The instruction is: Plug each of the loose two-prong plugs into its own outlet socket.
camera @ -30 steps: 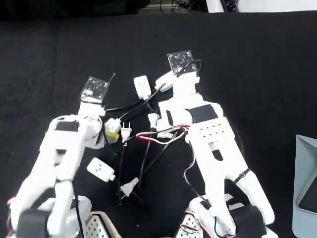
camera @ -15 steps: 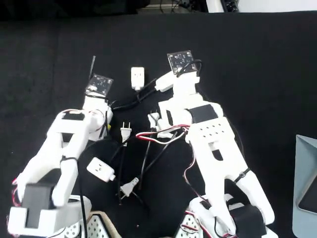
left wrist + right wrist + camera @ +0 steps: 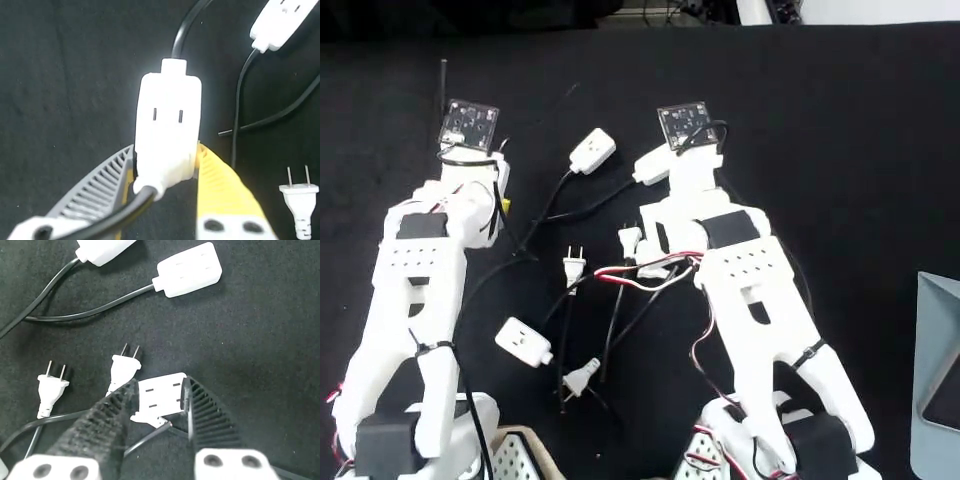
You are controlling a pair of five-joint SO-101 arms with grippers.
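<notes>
Left hand (image 3: 165, 167) swung outward gripping first socket (image 3: 169, 115), right hand (image 3: 159, 387) unmoved, gripping second socket (image 3: 160, 396)

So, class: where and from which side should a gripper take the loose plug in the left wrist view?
Take the plug by its white body, behind the prongs, coming down from above and closing across its width. It lies flat on the table, sides open, and the prongs stay free for plugging in.

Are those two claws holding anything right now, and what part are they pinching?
Yes, both. The left gripper pinches a white outlet socket across its two side walls, slots showing. The right gripper pinches a second socket likewise, by its sides.
</notes>
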